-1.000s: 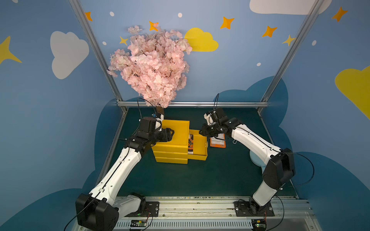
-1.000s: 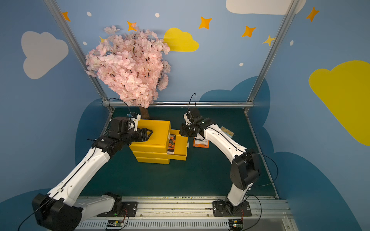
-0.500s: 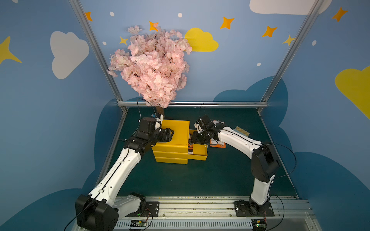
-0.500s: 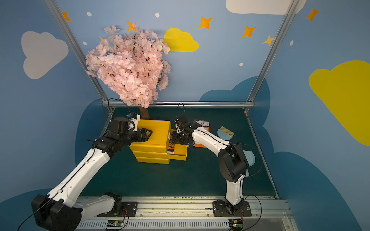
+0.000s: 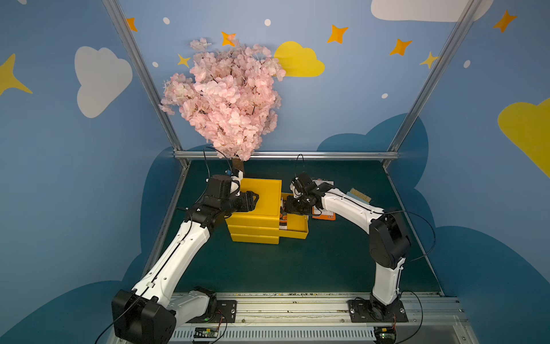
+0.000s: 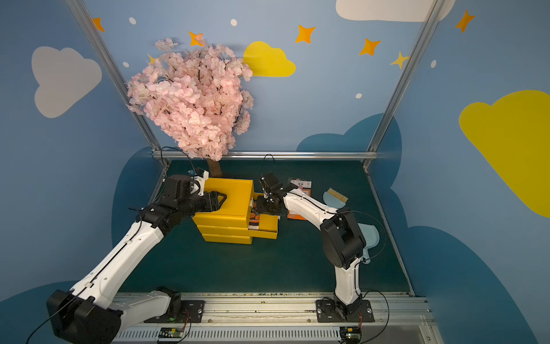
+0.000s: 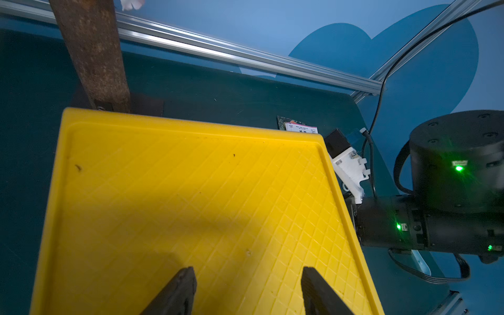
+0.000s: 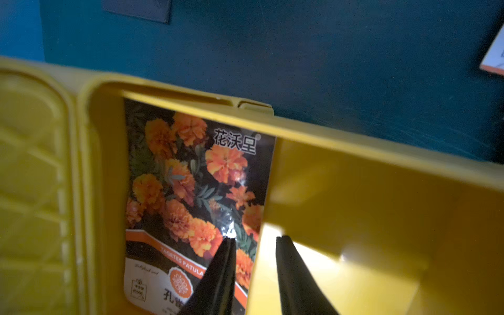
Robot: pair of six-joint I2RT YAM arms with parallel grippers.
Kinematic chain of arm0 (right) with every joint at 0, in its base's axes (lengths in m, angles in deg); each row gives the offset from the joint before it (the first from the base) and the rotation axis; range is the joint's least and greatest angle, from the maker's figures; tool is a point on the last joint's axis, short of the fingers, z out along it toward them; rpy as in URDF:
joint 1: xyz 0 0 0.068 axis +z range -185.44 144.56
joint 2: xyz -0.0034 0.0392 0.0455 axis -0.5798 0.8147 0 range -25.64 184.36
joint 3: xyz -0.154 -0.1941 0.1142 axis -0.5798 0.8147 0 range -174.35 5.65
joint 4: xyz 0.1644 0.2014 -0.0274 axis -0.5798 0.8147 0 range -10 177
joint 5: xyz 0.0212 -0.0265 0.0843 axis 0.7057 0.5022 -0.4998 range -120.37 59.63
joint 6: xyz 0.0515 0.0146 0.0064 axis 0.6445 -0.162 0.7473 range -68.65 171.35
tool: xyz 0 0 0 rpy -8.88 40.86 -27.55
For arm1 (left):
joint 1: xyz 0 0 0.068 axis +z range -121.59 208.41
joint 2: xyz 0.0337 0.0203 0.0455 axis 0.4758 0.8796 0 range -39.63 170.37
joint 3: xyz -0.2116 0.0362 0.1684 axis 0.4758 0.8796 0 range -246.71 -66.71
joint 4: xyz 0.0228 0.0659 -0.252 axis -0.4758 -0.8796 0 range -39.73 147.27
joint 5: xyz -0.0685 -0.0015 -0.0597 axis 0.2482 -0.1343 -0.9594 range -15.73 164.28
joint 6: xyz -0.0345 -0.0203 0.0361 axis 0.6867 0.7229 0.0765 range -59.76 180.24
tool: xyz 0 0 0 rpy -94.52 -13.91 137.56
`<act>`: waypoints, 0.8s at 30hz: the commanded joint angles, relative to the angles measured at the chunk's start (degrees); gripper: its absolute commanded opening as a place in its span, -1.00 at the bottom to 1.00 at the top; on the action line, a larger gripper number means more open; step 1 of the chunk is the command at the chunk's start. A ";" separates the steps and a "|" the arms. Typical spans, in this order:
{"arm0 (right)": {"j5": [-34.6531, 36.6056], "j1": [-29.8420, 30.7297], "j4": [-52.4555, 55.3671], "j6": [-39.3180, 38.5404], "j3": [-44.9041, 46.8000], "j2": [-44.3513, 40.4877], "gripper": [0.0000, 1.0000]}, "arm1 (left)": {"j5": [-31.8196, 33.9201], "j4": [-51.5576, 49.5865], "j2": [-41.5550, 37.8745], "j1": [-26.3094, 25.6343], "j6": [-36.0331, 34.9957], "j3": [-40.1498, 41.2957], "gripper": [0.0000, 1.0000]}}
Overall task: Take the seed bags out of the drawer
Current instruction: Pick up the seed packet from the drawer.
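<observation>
Left gripper [image 7: 248,270] is over the top of the yellow drawer unit [image 7: 191,191], jaws wide, nothing between them. Right gripper [image 8: 255,241] is down in the unit's open top drawer [image 8: 354,204], jaws narrowly parted astride the edge of the marigold seed bag [image 8: 177,177] lying inside. Two more seed bags [image 6: 301,185] lie on the mat beside the unit.

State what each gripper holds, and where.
Nothing held. Right gripper open at the glossy marigold seed bag; left gripper open over the yellow plastic cabinet.

Three seed bags [image 6: 255,219] [image 6: 294,215] [image 6: 302,184], one drawer cabinet [image 6: 229,199], one tree [image 6: 190,98]
</observation>
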 commanded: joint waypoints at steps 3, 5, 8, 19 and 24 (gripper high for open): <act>-1.33 0.34 -2.43 1.30 -1.19 2.81 -0.38 | -0.50 -13.44 3.01 -0.18 1.03 3.99 0.34; -1.70 0.33 -2.66 1.70 -1.41 3.34 -0.37 | -0.41 -13.44 3.01 -0.18 1.02 3.99 0.34; -1.66 0.38 -2.51 1.98 -1.80 3.97 -0.40 | -0.50 -13.38 3.02 -0.17 1.04 4.08 0.34; -0.36 1.24 0.02 1.72 -3.61 5.13 -0.49 | -0.59 -13.02 2.84 -0.21 1.21 4.34 0.34; 1.23 1.99 1.22 1.73 -3.76 4.66 -0.50 | -0.81 -12.83 2.72 -0.19 1.25 4.53 0.34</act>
